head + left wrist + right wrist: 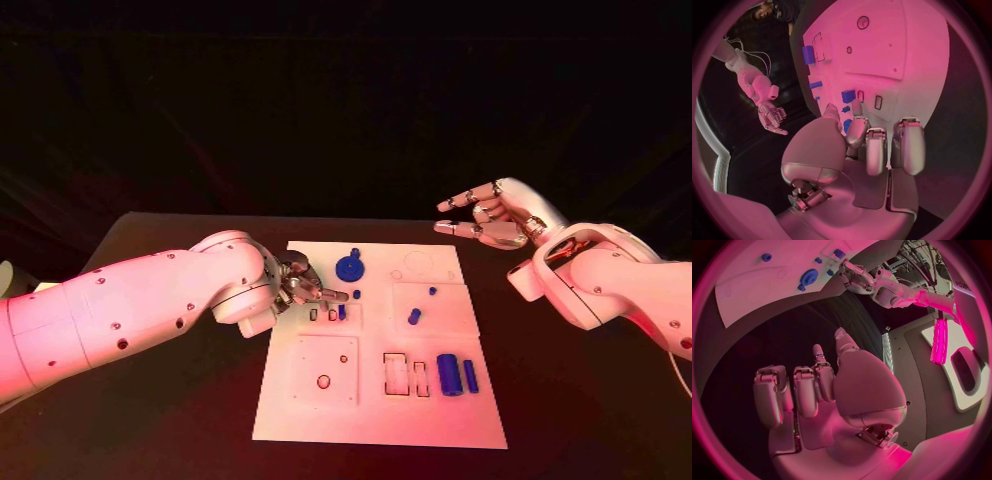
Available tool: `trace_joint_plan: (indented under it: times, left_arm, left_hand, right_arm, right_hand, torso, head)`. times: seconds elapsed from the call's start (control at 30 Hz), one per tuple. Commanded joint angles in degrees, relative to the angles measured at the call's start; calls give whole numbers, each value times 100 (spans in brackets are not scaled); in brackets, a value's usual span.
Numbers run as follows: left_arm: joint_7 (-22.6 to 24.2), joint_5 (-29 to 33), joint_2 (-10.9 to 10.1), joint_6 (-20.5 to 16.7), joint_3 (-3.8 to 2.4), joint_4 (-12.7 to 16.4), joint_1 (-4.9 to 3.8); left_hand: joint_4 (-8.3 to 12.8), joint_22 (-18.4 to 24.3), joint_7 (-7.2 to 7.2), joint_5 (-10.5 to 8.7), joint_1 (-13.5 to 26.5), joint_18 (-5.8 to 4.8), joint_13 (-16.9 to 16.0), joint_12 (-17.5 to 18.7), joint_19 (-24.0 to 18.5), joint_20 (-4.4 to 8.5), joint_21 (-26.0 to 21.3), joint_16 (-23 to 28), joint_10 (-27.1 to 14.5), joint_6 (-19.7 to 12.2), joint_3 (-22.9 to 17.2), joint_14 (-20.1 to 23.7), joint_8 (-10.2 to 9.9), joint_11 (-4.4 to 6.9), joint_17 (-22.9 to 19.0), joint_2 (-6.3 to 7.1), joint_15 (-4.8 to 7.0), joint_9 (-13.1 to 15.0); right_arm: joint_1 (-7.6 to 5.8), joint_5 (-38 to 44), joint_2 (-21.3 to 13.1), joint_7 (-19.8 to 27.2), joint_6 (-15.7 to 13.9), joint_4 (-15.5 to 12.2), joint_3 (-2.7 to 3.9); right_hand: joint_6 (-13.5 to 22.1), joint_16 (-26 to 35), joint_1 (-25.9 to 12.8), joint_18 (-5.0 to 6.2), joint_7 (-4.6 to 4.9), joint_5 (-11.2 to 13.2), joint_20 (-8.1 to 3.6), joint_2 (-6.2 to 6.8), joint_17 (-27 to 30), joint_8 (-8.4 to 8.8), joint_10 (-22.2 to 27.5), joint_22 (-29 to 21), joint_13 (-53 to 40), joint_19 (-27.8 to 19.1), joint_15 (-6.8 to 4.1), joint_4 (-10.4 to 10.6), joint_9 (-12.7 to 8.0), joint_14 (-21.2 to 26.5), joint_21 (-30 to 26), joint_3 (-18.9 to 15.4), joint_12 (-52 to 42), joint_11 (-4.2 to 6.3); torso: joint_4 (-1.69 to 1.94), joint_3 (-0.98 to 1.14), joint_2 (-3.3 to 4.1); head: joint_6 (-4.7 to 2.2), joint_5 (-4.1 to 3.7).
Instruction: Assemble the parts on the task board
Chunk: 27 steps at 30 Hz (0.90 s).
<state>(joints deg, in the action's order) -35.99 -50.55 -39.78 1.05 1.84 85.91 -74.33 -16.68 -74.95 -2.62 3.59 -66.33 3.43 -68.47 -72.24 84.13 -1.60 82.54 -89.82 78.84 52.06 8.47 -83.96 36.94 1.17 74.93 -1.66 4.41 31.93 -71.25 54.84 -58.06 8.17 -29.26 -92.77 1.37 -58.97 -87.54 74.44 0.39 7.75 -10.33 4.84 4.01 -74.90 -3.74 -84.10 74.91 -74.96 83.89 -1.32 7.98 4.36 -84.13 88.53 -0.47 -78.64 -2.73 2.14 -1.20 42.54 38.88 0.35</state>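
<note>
Where the head camera looks down, the left hand (pixel 306 287) is seen at the task board's (pixel 378 420) left edge, fingertips above a small blue part (pixel 342 312); it is not gripped. The right hand (pixel 490 218) is held spread, off the board's far right. From the left wrist, fingers (pixel 856 131) are seen bent over that part. From the right wrist, fingers (pixel 823 380) are seen apart against the dark backdrop.

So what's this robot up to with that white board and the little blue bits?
It is putting small blue parts together on the white task board. The left hand is down at the board's left side, fingertips above a small blue piece near some slots; it is not gripping it. The right hand hovers open beyond the board's far right corner, holding nothing. A blue gear and two blue cylinders lie on the board.
</note>
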Motion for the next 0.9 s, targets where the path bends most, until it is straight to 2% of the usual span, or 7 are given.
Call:
trace_joint_plan:
  times: [0.03,0.43,0.77,0.9]
  left_arm:
    - [-163,-360,101,237,-1,-71,-33]
    - [-221,-582,408,649,6,-317,-105]
    - [-250,-669,571,921,19,-438,-118]
    - [-256,-674,612,975,27,-481,-119]
  left_hand:
    - [1,-141,-2,-19,60,-73,-17,-37,176,35,38,-18,25,-41,38,-604,42,28,1507,-9,55,14]
    - [23,-224,11,23,11,-89,-58,-76,202,42,80,-18,48,-62,65,-604,113,39,1507,-52,63,96]
    - [42,-292,22,100,-77,-102,-96,-110,222,49,113,-18,67,-82,79,-604,176,49,1507,-57,71,174]
    - [46,-306,25,119,-105,-105,-104,-118,226,51,120,-18,72,-88,78,-604,194,52,1507,-64,73,199]
  right_arm:
    - [-2,-20,23,-65,120,26,1]
    - [-2,-9,56,-119,169,86,-1]
    - [-1,-8,59,-138,191,106,-2]
    - [-1,-8,57,-143,199,109,-2]
  right_hand:
    - [-29,28,47,37,-6,-20,7,-9,-1018,-21,-107,1212,-931,431,5,-7,9,-473,-21,-41,28,-11]
    - [-30,35,53,39,-6,-43,5,-15,-1007,-21,-104,1204,-926,427,4,-9,9,-471,-26,-49,35,-11]
    - [-29,43,54,43,-6,-57,5,-17,-993,-20,-99,1191,-919,420,4,-10,9,-468,-33,-55,48,-11]
    - [-29,43,54,43,-6,-57,5,-17,-993,-20,-99,1191,-919,420,4,-10,9,-468,-33,-55,48,-11]
  torso:
    - [5,-8,-1]
    - [4,-11,0]
    - [11,-14,-5]
    - [3,-15,-5]
  head:
    - [10,14]
    - [34,35]
    - [41,48]
    - [45,53]
